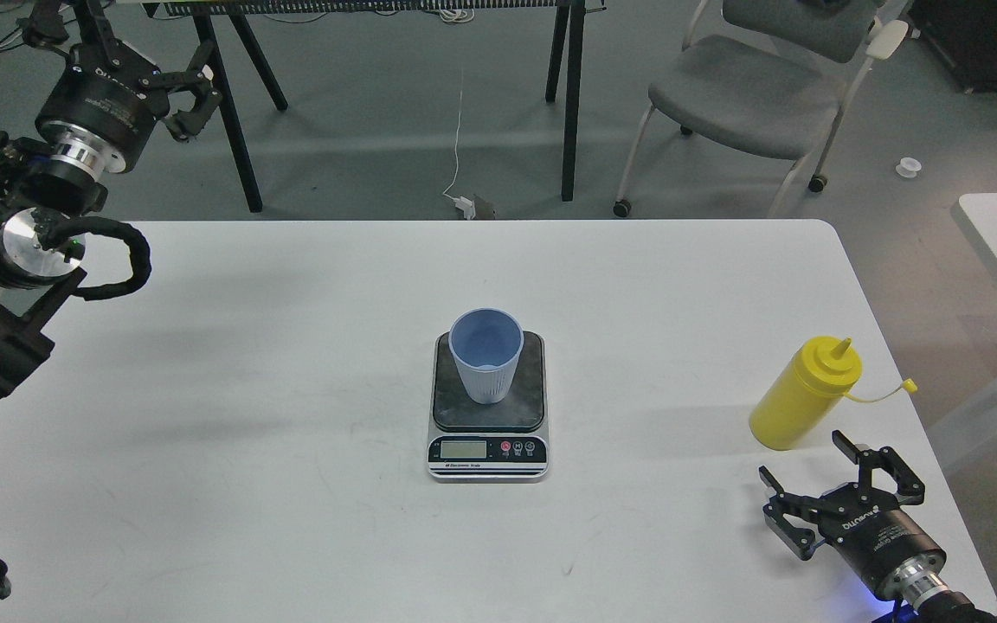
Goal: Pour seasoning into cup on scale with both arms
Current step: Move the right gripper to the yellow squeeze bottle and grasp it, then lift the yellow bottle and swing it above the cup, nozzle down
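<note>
L gripper (171, 97) raised far left off table (204, 389), fingers spread; R gripper (845, 493) near right, spread, just beside bottle (801, 396); cup (486, 355) on scale (488, 407).

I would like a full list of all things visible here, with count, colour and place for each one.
cup: 1, light blue, upright on the scale platform
kitchen scale: 1, dark platform, silver-black front, table centre
squeeze bottle: 1, yellow, upright near right table edge
table: 1, white, foreground
chair: 1, grey, floor behind the table
left claw: 1, black, open, raised beyond far left corner
right claw: 1, black, open, empty, just before the bottle
</note>
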Available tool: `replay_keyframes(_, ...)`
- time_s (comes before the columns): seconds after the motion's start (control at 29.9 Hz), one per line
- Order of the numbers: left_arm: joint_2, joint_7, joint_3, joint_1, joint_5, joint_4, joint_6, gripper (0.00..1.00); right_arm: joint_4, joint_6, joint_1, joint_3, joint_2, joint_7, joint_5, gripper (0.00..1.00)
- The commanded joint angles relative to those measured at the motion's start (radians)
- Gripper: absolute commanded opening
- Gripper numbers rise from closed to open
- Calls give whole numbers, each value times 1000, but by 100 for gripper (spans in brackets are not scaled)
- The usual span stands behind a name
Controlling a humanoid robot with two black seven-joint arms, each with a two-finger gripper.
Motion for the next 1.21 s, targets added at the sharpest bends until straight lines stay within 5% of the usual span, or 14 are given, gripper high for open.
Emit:
replay_keyframes(0.0, 3, 0, 0, 1, 0, 0, 0, 100, -22, 0, 3, 28, 2, 1, 0, 100)
replay_keyframes(0.87, 37, 0, 6, 37, 2, -9, 0, 100, -192, 0, 182, 56, 200, 10, -3, 98)
replay_keyframes(1.17, 37, 2, 8, 37, 2, -9, 3, 100, -305, 0, 263, 85, 257, 15, -3, 82)
